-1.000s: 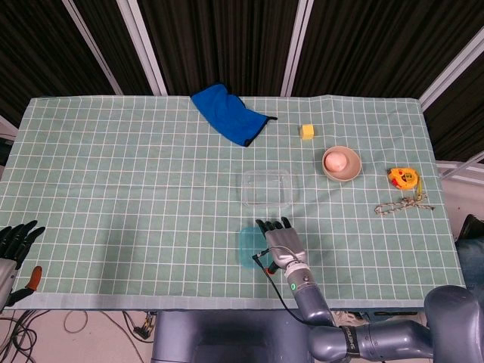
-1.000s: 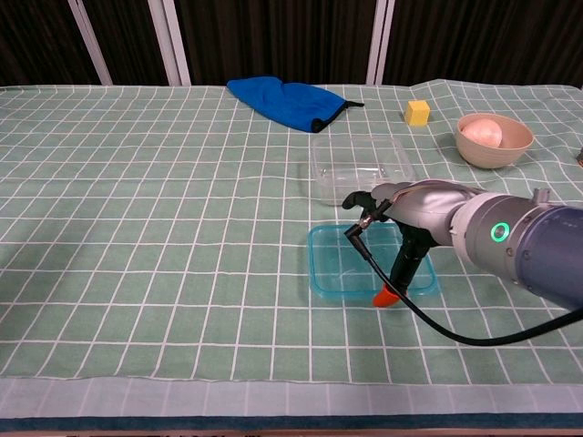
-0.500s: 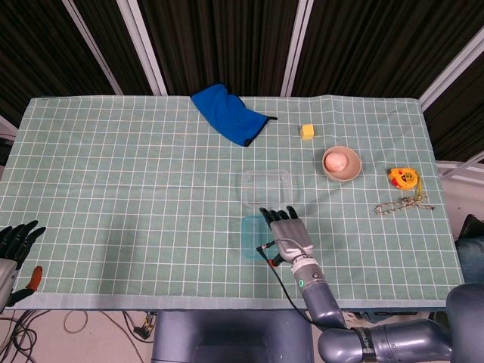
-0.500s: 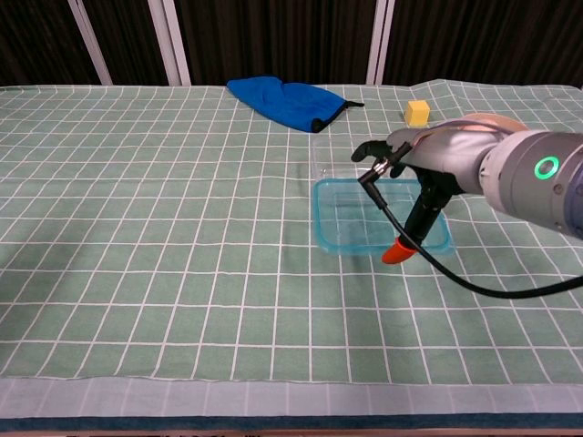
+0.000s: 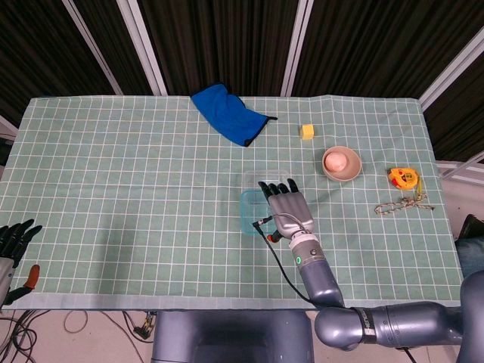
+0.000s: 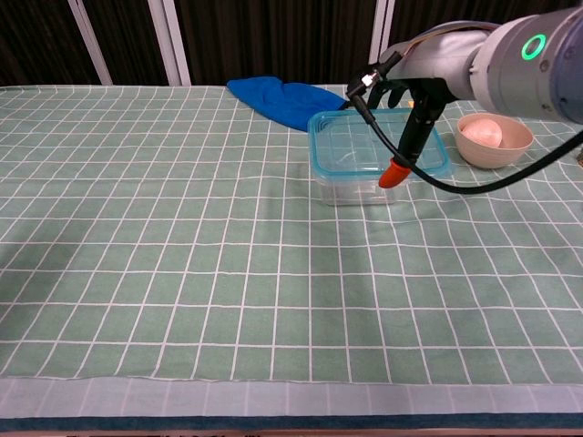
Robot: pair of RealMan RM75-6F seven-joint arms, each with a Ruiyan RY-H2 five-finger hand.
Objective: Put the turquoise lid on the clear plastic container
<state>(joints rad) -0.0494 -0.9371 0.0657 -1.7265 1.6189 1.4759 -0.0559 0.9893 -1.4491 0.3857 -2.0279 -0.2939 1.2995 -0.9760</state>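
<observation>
Chest view shows the right hand [image 6: 414, 86] gripping the turquoise lid [image 6: 373, 141] just above the clear plastic container [image 6: 351, 189]; lowering, seating and releasing seem left.

The left hand [image 5: 13, 240] idles with fingers spread, holding nothing.

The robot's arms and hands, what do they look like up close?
The right arm is smooth silver-grey with a glowing green ring. Its right hand has a grey back, black fingers, an orange-tipped thumb and a black cable looping off it. The left hand is black too.
</observation>
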